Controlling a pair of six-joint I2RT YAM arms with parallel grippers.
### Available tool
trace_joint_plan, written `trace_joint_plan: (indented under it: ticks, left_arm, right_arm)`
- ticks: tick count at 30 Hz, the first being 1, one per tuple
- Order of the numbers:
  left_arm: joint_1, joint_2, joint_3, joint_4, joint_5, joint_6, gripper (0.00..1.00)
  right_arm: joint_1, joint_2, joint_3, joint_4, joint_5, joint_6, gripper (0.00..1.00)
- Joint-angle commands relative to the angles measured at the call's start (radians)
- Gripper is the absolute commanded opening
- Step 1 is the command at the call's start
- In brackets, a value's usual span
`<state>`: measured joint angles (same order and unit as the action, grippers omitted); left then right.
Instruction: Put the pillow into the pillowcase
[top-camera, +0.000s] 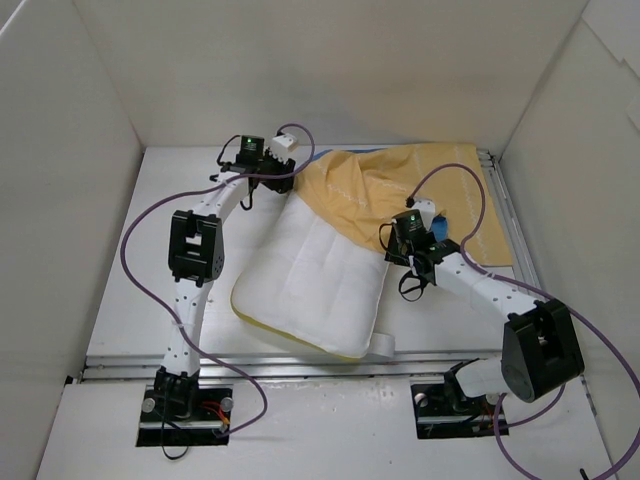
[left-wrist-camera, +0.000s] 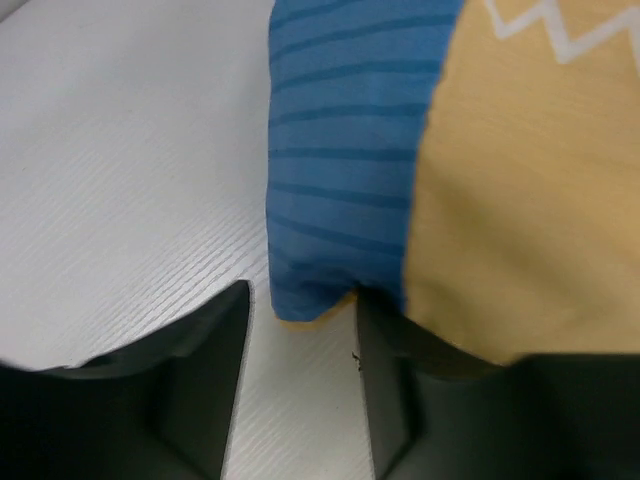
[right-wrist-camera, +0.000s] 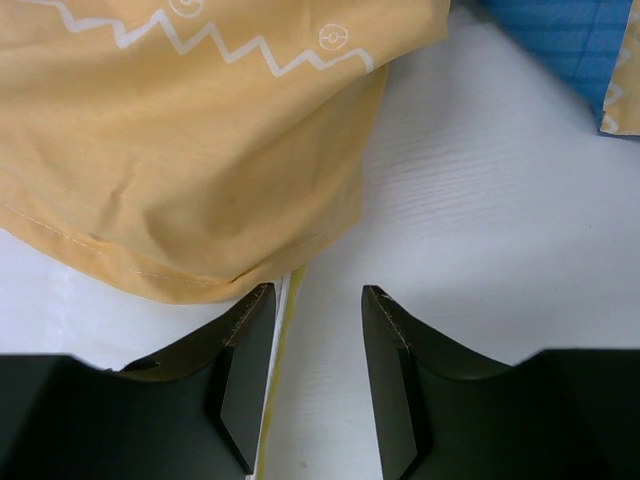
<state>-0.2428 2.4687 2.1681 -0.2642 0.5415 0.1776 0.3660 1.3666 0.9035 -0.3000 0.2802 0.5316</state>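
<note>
Two grippers are stationed at the mouth of the thin fabric pillowcase (top-camera: 400, 185), which is laid yellow-orange face up with a blue striped fold showing at its hem. The large white quilted pillow (top-camera: 320, 275) with yellow piping is partly entered: its far end is covered by the hem, and most of its length is left bare.

- The left gripper (left-wrist-camera: 302, 300) is set at the pillow's far-left corner. Its jaws are parted; the blue fold reaches just into the gap and is not seen pinched.
- The right gripper (right-wrist-camera: 318, 292) is held at the pillow's right edge. Its jaws are parted on nothing, with the hem just ahead of them.

Step judged: the hem is to be seized on both sides.

To be done well:
- Case fabric alone should be bitten, and the pillow's piping kept out of the bite.
- Both sides are best drawn together toward the pillow's near end, so that the case is neither skewed nor bunched.
</note>
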Motion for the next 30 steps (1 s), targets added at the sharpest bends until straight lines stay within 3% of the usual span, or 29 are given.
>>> trace_joint_plan:
  ticks: [1,8,14,19,22,30]
  left_arm:
    - [-0.013,-0.039,0.056,0.003,0.113,0.063,0.36]
    - [-0.013,-0.05,0.041,0.026,0.163,0.072,0.01]
    - [-0.004,-0.143,-0.12,0.166,0.123,0.011,0.0]
    - [0.054,-0.267,-0.285,0.248,0.106,-0.144,0.0]
    - [0.079,-0.361,-0.411,0.334,0.123,-0.201,0.0]
    - [0.088,-0.402,-0.453,0.287,0.092,-0.188,0.0]
  right_arm:
    - [-0.002,-0.034,0.051,0.021,0.034,0.005,0.37]
    - [-0.001,-0.031,0.048,0.018,0.037,0.007,0.37]
    - [-0.001,-0.034,0.029,0.013,0.031,0.025,0.41]
    - [-0.001,-0.037,-0.006,0.013,0.007,0.05,0.62]
    - [0.004,-0.038,-0.017,0.013,0.007,0.042,0.63]
    - [0.057,0.023,-0.049,0.016,0.132,0.041,0.6]
